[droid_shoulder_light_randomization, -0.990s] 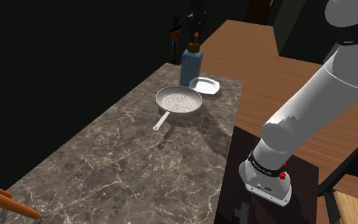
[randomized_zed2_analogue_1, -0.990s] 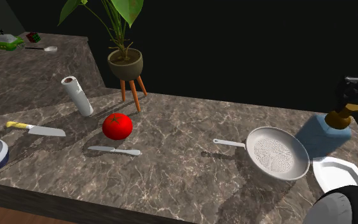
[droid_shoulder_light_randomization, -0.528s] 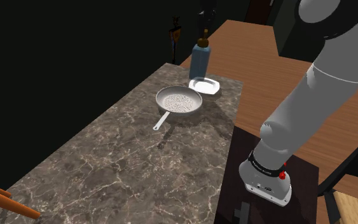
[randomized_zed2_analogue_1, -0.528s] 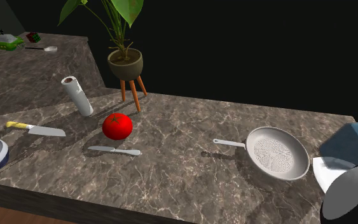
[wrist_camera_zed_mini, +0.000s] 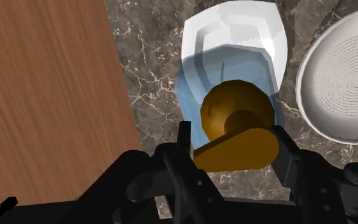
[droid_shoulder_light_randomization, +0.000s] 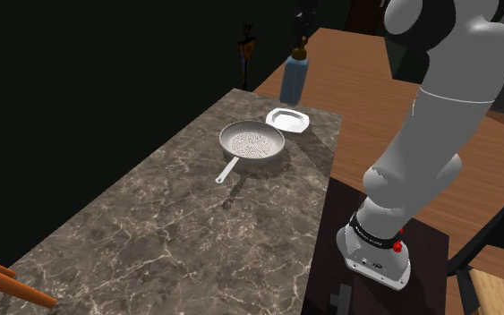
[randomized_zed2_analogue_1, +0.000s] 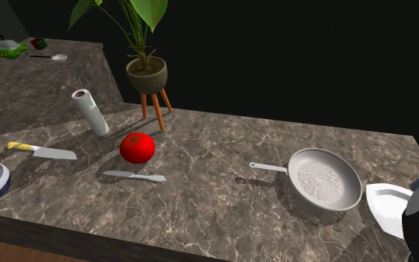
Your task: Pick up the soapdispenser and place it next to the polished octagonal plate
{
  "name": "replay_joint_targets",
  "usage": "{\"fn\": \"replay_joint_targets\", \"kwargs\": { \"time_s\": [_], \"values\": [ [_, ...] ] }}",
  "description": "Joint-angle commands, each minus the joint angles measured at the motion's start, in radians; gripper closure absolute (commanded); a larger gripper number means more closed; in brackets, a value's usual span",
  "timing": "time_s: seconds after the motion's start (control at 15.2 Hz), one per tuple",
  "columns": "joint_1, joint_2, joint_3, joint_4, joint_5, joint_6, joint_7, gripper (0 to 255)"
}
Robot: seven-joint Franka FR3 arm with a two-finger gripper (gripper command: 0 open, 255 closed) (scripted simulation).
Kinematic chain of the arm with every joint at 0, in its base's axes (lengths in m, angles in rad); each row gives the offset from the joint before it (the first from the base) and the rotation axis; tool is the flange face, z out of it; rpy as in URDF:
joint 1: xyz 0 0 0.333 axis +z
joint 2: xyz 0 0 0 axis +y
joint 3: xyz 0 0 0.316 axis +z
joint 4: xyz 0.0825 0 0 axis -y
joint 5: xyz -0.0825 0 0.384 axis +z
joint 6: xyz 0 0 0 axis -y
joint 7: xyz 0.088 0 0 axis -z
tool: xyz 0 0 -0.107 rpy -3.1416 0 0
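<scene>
The gripper (wrist_camera_zed_mini: 234, 151), clamped on the blue soap dispenser's (droid_shoulder_light_randomization: 294, 79) pump, has raised it from beside the pan (droid_shoulder_light_randomization: 252, 141) to above the white plate (droid_shoulder_light_randomization: 287, 119), so only lowering it alongside remains.

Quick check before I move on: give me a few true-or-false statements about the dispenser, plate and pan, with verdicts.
1. The fingers clasp the dispenser. True.
2. The dispenser stands on the counter. False: it hangs in the fingers, lifted off the counter, near the plate.
3. In the second exterior view, the pan lies between the plate and the tomato. True.
4. The tomato sits in the pan. False: it rests on the counter, well apart from the pan.
5. The plate is black. False: it is white.
</scene>
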Motion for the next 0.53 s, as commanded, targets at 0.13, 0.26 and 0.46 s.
{"fn": "replay_joint_targets", "kwargs": {
  "time_s": [0.13, 0.26, 0.46],
  "values": [
    [-0.053, 0.138, -0.031, 0.188, 0.02, -0.047, -0.08, 255],
    [-0.086, 0.219, -0.042, 0.306, 0.033, -0.084, -0.119, 255],
    [-0.14, 0.366, -0.053, 0.536, 0.057, -0.165, -0.168, 255]
  ]
}}
